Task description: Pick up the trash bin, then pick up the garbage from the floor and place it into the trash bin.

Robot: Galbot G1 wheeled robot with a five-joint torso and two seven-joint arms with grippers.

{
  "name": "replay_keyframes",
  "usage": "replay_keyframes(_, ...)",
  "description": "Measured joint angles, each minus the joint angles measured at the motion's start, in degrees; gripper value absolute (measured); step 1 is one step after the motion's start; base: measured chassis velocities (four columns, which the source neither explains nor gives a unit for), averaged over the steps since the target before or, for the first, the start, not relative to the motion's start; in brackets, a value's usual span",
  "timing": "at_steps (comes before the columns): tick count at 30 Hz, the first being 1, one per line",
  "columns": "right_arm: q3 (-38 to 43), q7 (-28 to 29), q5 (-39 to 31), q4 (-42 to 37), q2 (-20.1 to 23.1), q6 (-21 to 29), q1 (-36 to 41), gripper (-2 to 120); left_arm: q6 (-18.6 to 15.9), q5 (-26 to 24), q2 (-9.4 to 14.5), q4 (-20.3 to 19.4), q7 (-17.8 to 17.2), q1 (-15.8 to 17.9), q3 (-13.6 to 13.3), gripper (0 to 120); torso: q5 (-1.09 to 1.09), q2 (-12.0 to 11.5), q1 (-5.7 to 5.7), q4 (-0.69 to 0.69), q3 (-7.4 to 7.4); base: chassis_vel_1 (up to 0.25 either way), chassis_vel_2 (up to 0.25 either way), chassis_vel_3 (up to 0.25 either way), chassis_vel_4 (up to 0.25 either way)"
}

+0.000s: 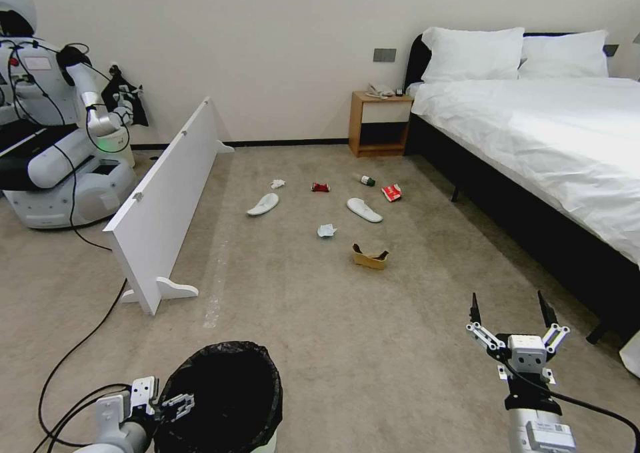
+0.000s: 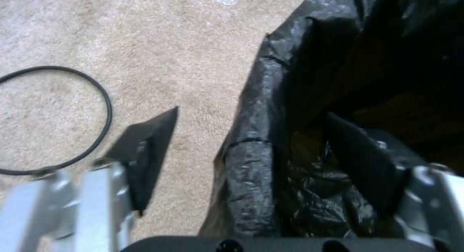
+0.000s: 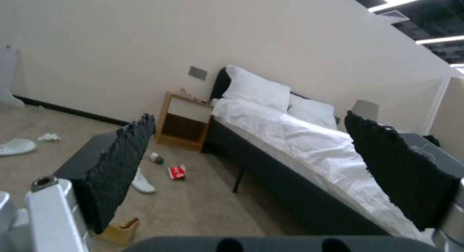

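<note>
The trash bin (image 1: 227,393), white and lined with a crinkly black bag, stands on the carpet at the near left. My left gripper (image 1: 175,400) is open and straddles its rim (image 2: 256,165), one finger outside (image 2: 145,150) and one inside the bag (image 2: 362,161). My right gripper (image 1: 508,298) hangs open and empty at the near right. The garbage lies farther out on the floor: two white slippers (image 1: 263,204) (image 1: 365,210), tissues (image 1: 278,184) (image 1: 327,230), a red can (image 1: 321,187), a bottle (image 1: 365,180), a red packet (image 1: 391,192) and torn cardboard (image 1: 370,256).
A white panel (image 1: 167,206) stands on feet at the left, with another robot (image 1: 53,126) behind it. A bed (image 1: 533,146) runs along the right and a nightstand (image 1: 380,123) sits by the wall. A black cable (image 1: 73,360) loops beside the bin.
</note>
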State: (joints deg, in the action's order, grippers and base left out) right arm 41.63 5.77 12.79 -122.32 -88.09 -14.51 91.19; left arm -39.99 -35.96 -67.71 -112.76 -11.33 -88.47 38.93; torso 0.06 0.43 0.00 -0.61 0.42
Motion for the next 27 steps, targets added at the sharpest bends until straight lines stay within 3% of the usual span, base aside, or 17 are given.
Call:
replay_keyframes(3,0.08,0.01,0.0,-0.1,-0.01,0.01,0.05,100,-0.04,-0.03,0.02,0.19,0.01,0.16,-0.24,68,0.0,0.01,0.0,0.0,0.0,0.0,0.0,0.0,0.0)
replay_keyframes(7,0.12,0.02,-0.01,-0.32,-0.08,0.08,0.24,100,-0.4,-0.84,0.17,0.42,-0.11,0.42,-0.6,46,-0.03,0.01,0.0,-0.01,-0.01,0.0,0.0,0.0,0.0)
replay_keyframes(8,0.12,0.02,-0.01,-0.32,-0.08,0.08,0.24,100,-0.4,-0.84,0.17,0.42,-0.11,0.42,-0.6,46,-0.03,0.01,0.0,-0.01,-0.01,0.0,0.0,0.0,0.0)
replay_keyframes(10,0.11,0.02,-0.01,-0.35,-0.16,0.11,0.27,100,-0.61,-1.12,0.25,0.4,-0.33,0.38,-0.65,34,-0.04,0.01,0.0,-0.01,0.0,0.0,0.0,0.0,0.0)
replay_keyframes(13,0.1,0.02,-0.01,-0.36,-0.17,0.12,0.27,100,-0.68,-1.16,0.27,0.39,-0.42,0.35,-0.65,30,-0.04,0.01,0.0,-0.02,0.0,0.0,0.0,0.0,0.0)
replay_keyframes(15,0.05,0.02,0.01,-0.38,-0.21,0.14,0.27,100,-0.81,-1.42,0.36,0.39,-0.61,0.27,-0.65,17,-0.05,0.01,0.0,-0.01,0.0,0.0,0.0,0.0,0.0)
replay_keyframes(20,0.04,0.02,0.03,-0.55,-0.21,0.15,0.37,100,-0.96,-1.7,0.4,0.35,-0.45,0.11,-0.65,9,-0.05,0.0,0.0,-0.02,0.0,0.0,0.0,0.0,0.0)
replay_keyframes(27,0.4,0.0,0.04,-1.12,-0.05,0.25,0.84,100,-0.78,-1.8,0.25,-0.12,-0.45,-0.34,-0.6,8,-0.06,-0.01,0.0,-0.01,0.01,0.0,0.0,0.0,0.0)
